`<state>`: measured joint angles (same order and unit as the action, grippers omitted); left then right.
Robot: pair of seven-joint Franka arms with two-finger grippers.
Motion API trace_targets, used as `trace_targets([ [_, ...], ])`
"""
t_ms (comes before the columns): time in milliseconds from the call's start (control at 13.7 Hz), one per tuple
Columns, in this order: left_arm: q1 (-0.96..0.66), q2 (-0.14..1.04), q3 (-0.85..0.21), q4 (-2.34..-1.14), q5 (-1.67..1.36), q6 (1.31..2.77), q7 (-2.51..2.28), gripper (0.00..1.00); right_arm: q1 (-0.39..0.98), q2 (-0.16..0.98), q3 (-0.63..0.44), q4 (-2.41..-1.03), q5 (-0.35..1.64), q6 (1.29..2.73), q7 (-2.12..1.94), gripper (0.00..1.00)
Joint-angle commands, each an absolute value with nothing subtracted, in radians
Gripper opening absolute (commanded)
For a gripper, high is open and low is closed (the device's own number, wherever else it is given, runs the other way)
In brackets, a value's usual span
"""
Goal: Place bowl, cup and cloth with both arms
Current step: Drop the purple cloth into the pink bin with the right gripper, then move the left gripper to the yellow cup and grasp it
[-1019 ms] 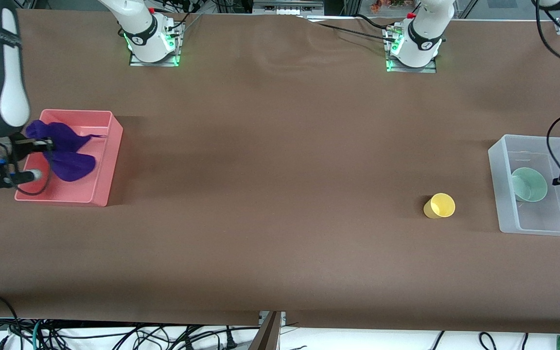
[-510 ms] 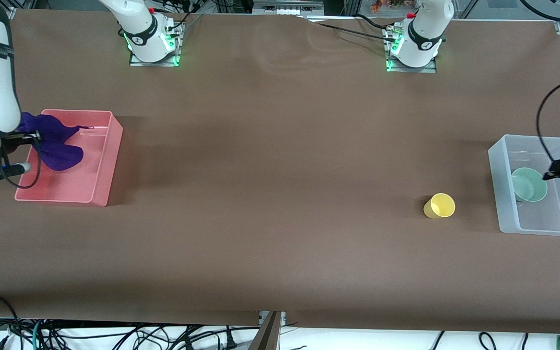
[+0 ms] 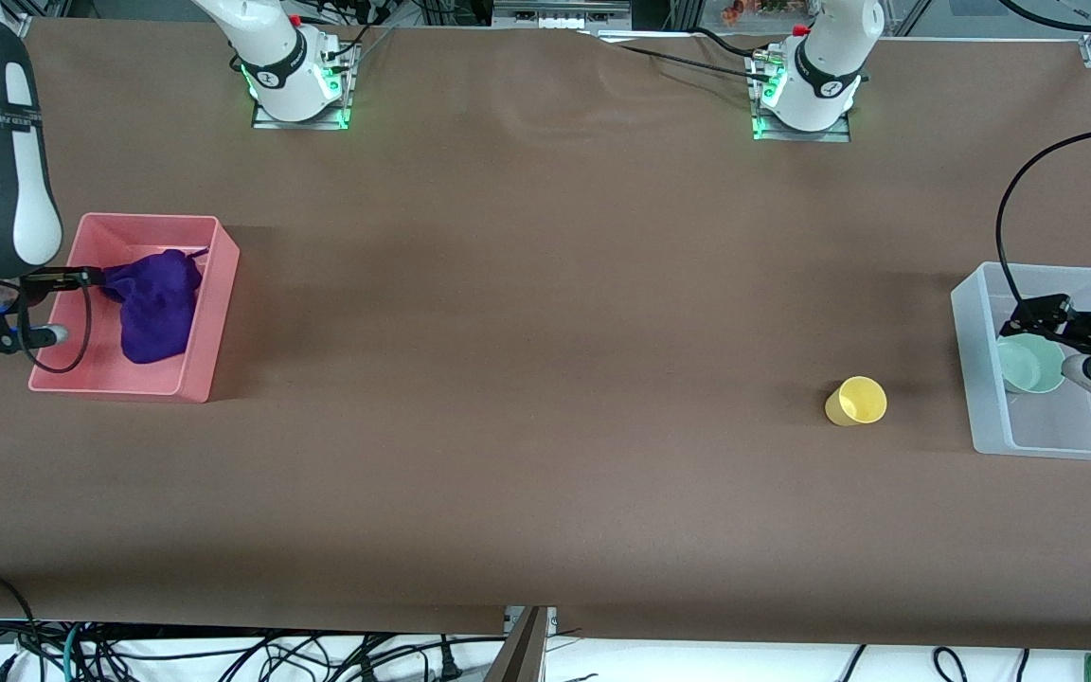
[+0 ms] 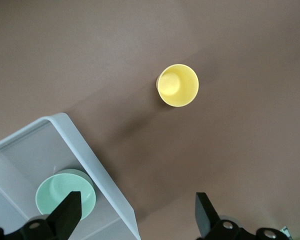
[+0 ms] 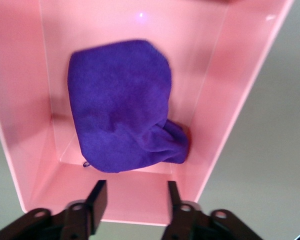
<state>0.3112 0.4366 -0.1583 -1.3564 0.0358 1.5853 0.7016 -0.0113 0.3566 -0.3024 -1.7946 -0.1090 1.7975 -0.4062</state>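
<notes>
the cloth (image 3: 157, 303) lies bunched in the pink bin (image 3: 214, 313) at the frame's middle left, so that placement looks done; the right gripper (image 5: 135, 200) hangs over it, fingers spread and empty. at middle right the bowl (image 3: 1028, 365) sits in the clear bin (image 3: 981, 379). the left gripper (image 4: 137, 215), wide open, hovers over that bin's edge, likely bound for the cup (image 3: 856, 401), upright on the table beside the bin.

cloth (image 3: 155, 303) in tray (image 3: 201, 369), bowl (image 3: 1028, 365) in bin (image 3: 981, 379)
</notes>
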Motion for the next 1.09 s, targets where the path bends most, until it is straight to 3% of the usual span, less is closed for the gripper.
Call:
trace_targets([
  [0, 0.321, 0.41, -0.179, -1.391, -0.001, 1.568, 0.695, 1.0, -0.012, 0.281, -0.237, -1.7, -0.086, 1.685, -0.399, 1.0],
  [146, 0.319, 0.431, -0.179, -1.399, -0.076, 1.568, 0.695, 1.0, -0.011, 0.267, -0.129, -1.552, -0.046, 1.539, -0.375, 1.0],
  [437, 0.236, 0.5, -0.178, -1.39, -0.066, 1.61, 0.65, 1.0, -0.011, 0.224, 0.021, -1.436, -0.04, 1.519, -0.244, 1.0],
  [583, 0.172, 0.567, -0.17, -1.388, -0.034, 1.696, 0.637, 1.0, -0.009, 0.203, 0.021, -1.407, -0.04, 1.557, -0.232, 1.0],
  [874, 0.212, 0.661, -0.167, -1.385, 0.006, 1.853, 0.652, 1.0, -0.009, 0.17, 0.021, -1.416, -0.002, 1.588, -0.238, 1.0],
  [1019, 0.224, 0.687, -0.167, -1.385, 0.006, 1.91, 0.65, 1.0, -0.009, 0.169, 0.02, -1.425, 0.008, 1.527, -0.227, 1.0],
])
